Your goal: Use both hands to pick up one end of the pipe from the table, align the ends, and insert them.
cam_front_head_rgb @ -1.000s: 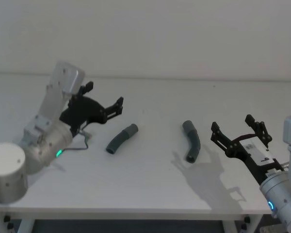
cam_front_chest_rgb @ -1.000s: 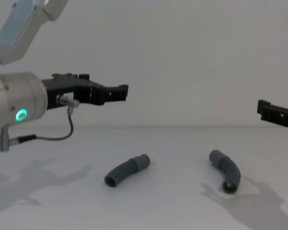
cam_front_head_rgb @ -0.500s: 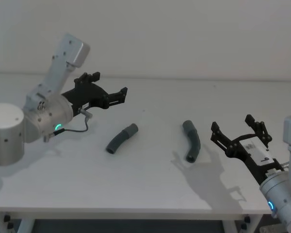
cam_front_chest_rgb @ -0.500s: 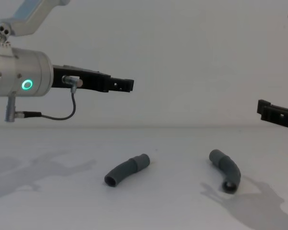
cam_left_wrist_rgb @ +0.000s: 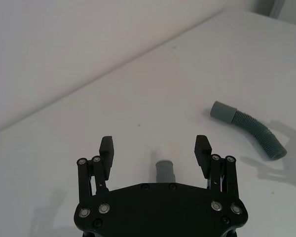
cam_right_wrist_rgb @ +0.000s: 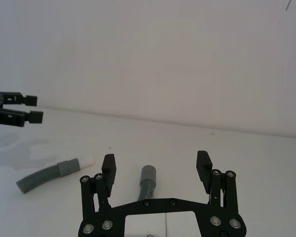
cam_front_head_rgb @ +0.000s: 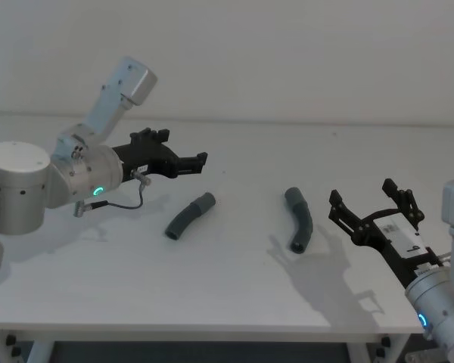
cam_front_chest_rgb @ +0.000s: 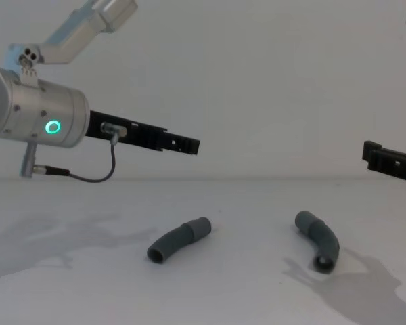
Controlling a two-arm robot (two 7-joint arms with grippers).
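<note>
Pipe lies in two bent pieces on the desk [cam_front_head_rgb: 234, 302], well apart: the left piece [cam_front_head_rgb: 188, 215] near the middle, the right piece [cam_front_head_rgb: 300, 219] further right. The left gripper [cam_left_wrist_rgb: 155, 144] hovers clear of the desk, above and behind the left piece, fingers spread, empty. The right gripper [cam_front_head_rgb: 362, 193] hangs near the right piece, fingers spread, empty.

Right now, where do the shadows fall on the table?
Head view: the right gripper casts a spiky shadow on the table beside the right pipe. Chest view: the left arm's soft grey shadow lies left of the left pipe.
</note>
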